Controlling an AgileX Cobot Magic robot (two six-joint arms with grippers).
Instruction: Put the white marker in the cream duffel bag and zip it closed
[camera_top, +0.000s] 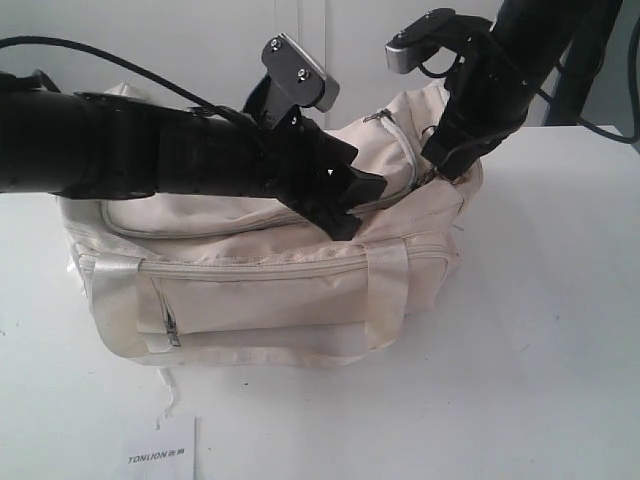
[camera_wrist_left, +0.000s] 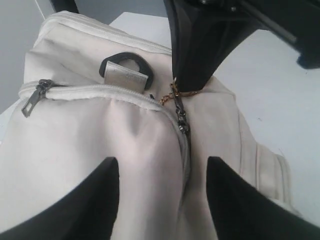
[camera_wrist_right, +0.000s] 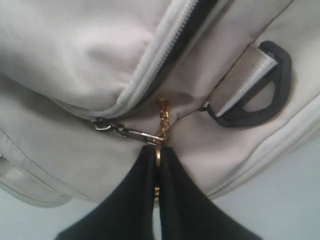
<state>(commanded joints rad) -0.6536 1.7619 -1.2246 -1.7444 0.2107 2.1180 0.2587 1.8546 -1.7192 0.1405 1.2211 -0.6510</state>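
The cream duffel bag (camera_top: 260, 290) lies across the middle of the white counter (camera_top: 540, 330) with its zipped front pocket facing the camera. A white paper card (camera_top: 162, 455) at the lower left edge of the exterior frame reads "TONLION", followed by small characters too fine to read. No other writing is legible on the bag or the arms. The white marker shows in none of the views. The left gripper (camera_top: 358, 205) reaches in from the left edge of the frame and hangs over the bag's top panel. In its own wrist view its jaws stand wide open with nothing between them but cream fabric (camera_wrist_left: 160, 162); I cannot tell whether the tips touch the cloth. The right gripper (camera_top: 447, 168) comes down from the upper right to the bag's right end. Its jaws are pinched together on a small gold ring (camera_wrist_right: 158, 152), which is linked by a short gold chain and a metal pull to the top zipper's slider (camera_wrist_right: 102, 125). From the left wrist view the same slider (camera_wrist_left: 181, 116) sits just below the right gripper's tip, and the zipper curving off toward the upper left of that frame is open. A black end ring (camera_wrist_right: 270, 95) on a pale webbing tab sits near the slider, and a second grey zipper pull (camera_wrist_left: 31, 102) hangs at the left of the left wrist frame.
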